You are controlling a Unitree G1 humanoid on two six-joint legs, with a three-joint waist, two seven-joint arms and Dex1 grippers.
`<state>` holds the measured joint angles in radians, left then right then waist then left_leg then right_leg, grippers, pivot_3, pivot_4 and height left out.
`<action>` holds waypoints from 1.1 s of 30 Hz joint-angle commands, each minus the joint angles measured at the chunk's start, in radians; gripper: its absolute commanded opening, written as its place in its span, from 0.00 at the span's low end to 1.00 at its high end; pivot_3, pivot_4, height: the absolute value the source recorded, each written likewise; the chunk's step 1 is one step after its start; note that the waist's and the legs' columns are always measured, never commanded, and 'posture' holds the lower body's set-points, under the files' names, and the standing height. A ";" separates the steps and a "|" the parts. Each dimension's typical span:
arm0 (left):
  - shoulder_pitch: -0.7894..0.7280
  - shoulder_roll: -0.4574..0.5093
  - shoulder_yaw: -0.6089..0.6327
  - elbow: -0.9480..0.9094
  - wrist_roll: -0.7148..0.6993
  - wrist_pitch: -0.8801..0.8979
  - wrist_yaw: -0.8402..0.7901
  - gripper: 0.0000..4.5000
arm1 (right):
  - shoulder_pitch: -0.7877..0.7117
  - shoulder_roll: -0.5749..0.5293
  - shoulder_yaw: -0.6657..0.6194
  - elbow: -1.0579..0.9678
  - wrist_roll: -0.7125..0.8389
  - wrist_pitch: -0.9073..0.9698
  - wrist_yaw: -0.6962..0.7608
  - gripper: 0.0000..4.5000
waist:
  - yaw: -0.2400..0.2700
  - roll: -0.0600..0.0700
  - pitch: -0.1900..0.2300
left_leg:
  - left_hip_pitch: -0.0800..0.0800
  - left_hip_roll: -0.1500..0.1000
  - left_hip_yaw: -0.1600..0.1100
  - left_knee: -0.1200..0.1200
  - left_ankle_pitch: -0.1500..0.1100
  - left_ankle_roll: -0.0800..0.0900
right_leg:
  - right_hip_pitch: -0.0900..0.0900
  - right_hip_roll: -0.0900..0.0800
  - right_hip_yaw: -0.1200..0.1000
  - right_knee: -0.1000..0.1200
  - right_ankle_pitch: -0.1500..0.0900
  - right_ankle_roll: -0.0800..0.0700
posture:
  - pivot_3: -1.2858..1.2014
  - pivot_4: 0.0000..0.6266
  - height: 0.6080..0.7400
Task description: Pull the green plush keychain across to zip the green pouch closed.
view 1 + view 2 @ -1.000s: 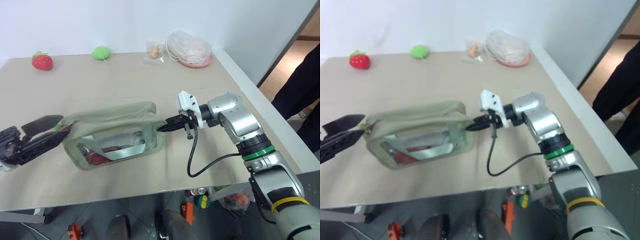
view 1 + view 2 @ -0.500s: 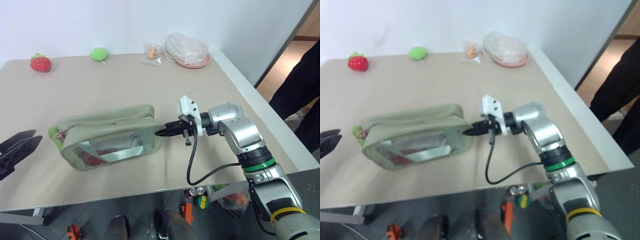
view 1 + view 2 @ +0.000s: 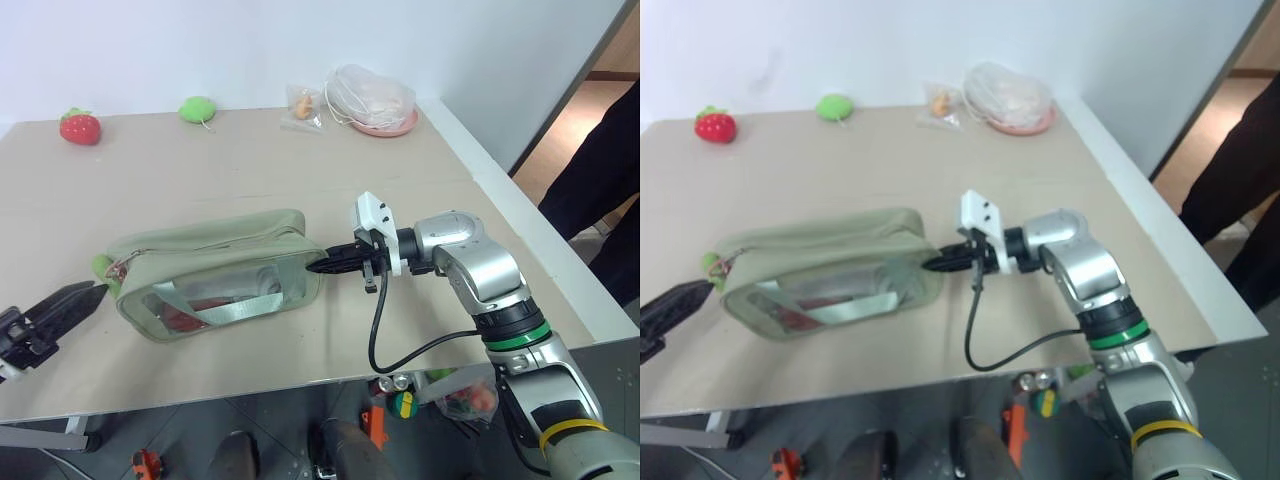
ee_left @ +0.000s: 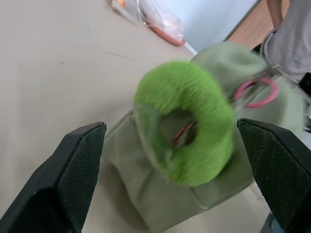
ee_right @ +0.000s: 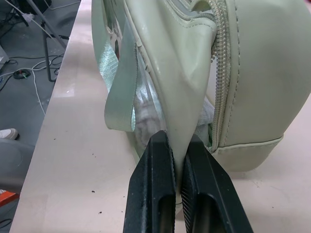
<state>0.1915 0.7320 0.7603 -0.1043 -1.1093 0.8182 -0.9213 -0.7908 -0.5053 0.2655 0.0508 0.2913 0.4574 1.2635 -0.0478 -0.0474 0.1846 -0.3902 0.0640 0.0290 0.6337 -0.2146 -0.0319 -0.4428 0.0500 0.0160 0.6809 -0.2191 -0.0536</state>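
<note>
The green pouch (image 3: 215, 275) lies on its side on the beige table (image 3: 250, 165), between the two grippers. The right gripper (image 3: 318, 267) is pinched tight on the fabric end of the pouch; in the right wrist view the pale green material goes down between its two black fingers (image 5: 155, 194), and the zipper line runs up along the top of the pouch just beside them. The left gripper (image 3: 75, 302) has its jaws spread wide and holds nothing. It is near the other end of the pouch, a little apart from it. The green plush keychain (image 4: 187, 126) hangs at that end of the pouch, straight in front of the left gripper and between the lines of its two open fingers (image 4: 80, 165), but not touching them. A pink ring (image 4: 255, 92) sits just beside the keychain on the pouch. Far from both grippers, at the back edge of the table, there are a red strawberry plush (image 3: 80, 125), a round green plush (image 3: 200, 108) and a pink plate with plastic bags (image 3: 375, 100)
</note>
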 commanded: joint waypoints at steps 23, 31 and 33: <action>-0.198 0.010 0.044 -0.005 -0.138 0.004 0.027 0.00 | -0.009 -0.016 -0.006 -0.039 0.006 0.002 0.001 0.00 | 0.001 -0.001 0.000 | -0.001 0.000 0.000 0.000 -0.001 -0.001 | 0.000 0.000 0.000 0.000 -0.001 0.000 | 0.52 0.24 1.00; -0.320 0.038 -0.014 -0.065 -0.161 0.003 0.063 0.00 | -0.030 -0.009 0.002 -0.015 -0.004 -0.012 0.005 0.00 | 0.002 -0.001 0.000 | -0.001 0.000 0.000 0.000 -0.001 -0.002 | 0.000 0.000 0.000 0.000 -0.001 0.000 | 0.52 0.24 1.00; -0.349 0.038 -0.045 -0.079 -0.147 0.000 0.070 0.00 | -0.032 -0.008 0.003 -0.011 -0.006 -0.016 0.006 0.00 | 0.001 -0.001 0.000 | -0.001 -0.001 -0.001 0.000 -0.001 -0.002 | 0.000 0.000 0.000 0.000 -0.001 0.000 | 0.52 0.24 1.00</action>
<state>-0.1467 0.7463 0.7159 -0.1475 -1.2550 0.8313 -0.8546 -0.7990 -0.5159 0.2700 0.0496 0.2867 0.4538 1.2625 -0.0466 -0.0481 0.1846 -0.3907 0.0633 0.0288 0.6339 -0.2154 -0.0336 -0.4425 0.0499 0.0163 0.6807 -0.2196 -0.0537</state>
